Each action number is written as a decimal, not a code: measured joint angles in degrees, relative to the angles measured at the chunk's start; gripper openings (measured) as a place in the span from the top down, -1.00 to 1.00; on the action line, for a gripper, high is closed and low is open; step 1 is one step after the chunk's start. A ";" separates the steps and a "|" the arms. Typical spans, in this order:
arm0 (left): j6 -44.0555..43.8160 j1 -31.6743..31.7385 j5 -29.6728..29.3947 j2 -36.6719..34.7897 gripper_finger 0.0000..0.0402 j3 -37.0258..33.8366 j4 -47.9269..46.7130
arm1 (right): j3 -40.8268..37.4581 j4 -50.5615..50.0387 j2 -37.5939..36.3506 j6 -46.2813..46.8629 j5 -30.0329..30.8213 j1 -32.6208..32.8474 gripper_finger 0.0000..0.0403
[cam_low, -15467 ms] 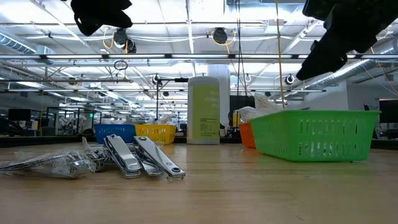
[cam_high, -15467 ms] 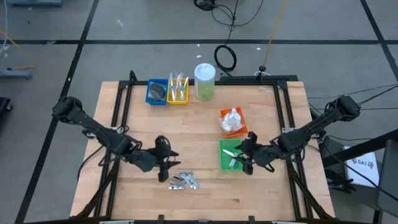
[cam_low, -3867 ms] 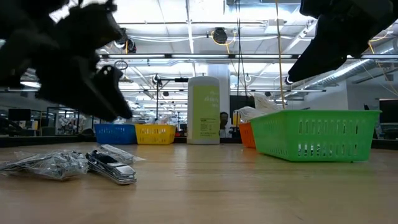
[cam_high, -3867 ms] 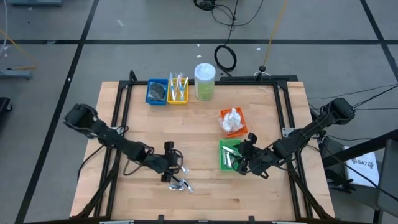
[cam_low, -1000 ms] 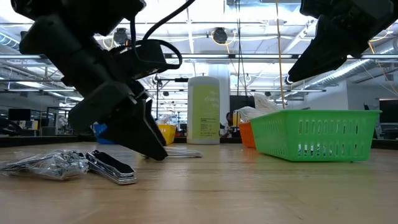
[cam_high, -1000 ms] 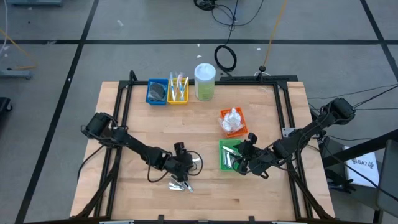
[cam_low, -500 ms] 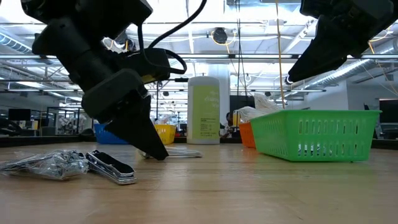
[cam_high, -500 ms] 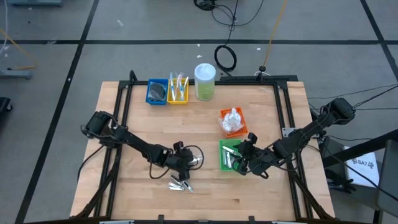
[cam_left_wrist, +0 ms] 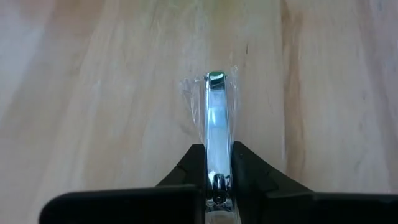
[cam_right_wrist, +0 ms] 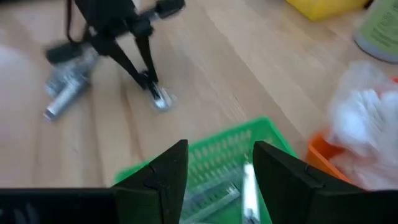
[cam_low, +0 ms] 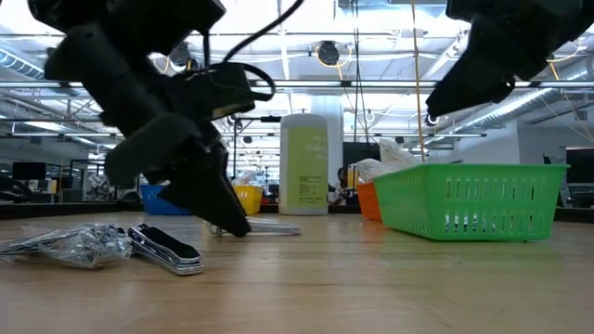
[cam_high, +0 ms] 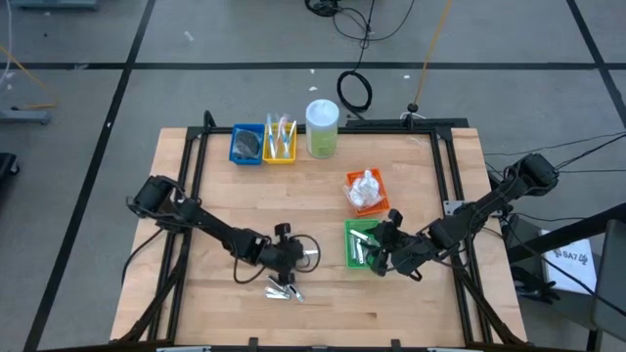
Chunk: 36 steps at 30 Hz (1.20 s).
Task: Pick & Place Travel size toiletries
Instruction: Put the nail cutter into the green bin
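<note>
The wooden table (cam_high: 323,186) fills the middle of the high view. The left gripper (cam_high: 299,253) sits low in the middle, pinched shut on a clipper (cam_left_wrist: 216,134). The clipper is shiny, silver, long and thin, in clear wrap, lying on the wood. The right gripper (cam_high: 380,250), lower right of middle, hangs over the green tray (cam_high: 359,244), fingers apart and empty. More silver clippers (cam_high: 282,289) lie in a small pile just below the left gripper.

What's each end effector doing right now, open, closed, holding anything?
Left end effector: closed on a wrapped nail clipper.
Right end effector: open, empty, above the green tray.
</note>
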 joint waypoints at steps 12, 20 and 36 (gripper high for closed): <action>29.04 -4.59 -20.35 -6.71 0.82 7.28 -1.64 | -15.11 45.70 0.02 -7.49 -1.00 -4.79 0.16; 42.36 -3.70 -24.68 -6.43 0.82 14.11 -0.88 | -15.86 56.33 3.36 -7.66 -11.29 -8.55 0.16; 44.12 -1.32 -23.03 -6.50 0.82 15.23 1.11 | -9.22 72.25 18.82 -9.46 -22.91 -12.15 0.16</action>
